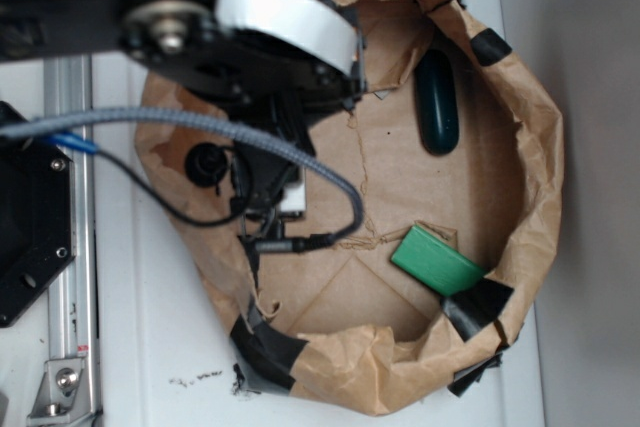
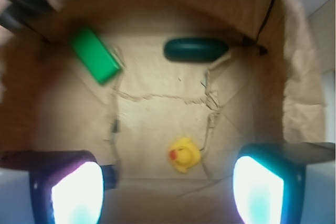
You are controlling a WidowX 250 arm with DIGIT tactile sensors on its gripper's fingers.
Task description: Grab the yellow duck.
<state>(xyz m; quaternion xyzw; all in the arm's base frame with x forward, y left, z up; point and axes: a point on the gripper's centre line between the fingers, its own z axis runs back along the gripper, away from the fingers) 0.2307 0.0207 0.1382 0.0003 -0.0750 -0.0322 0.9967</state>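
A crumpled brown paper enclosure (image 1: 530, 147), its rim rolled up and patched with black tape, rings the whole work area — judging by its shape, it is there to keep loose toys from sliding off the white table (image 1: 130, 347). The robot arm (image 1: 200, 17) reaches in over the left side of this pen and hides whatever sits beneath it in the exterior view, which is why the toy cannot be seen from there. Against the far wall lies a dark green oblong object (image 2: 195, 49), and toward one corner a green block (image 2: 95, 55) rests tilted against the paper; both are well apart from the target and need not be disturbed. The gripper (image 2: 168, 190) hangs above the paper floor with its two pads spread wide at the lower corners of the wrist view, nothing between them — a stance that suits a descent onto a small item. The yellow duck (image 2: 184, 154) sits on the floor between the pads, slightly toward the right one, its orange-red beak pointing left. Being small and rounded, it could likely squirt out of an off-centre pinch.
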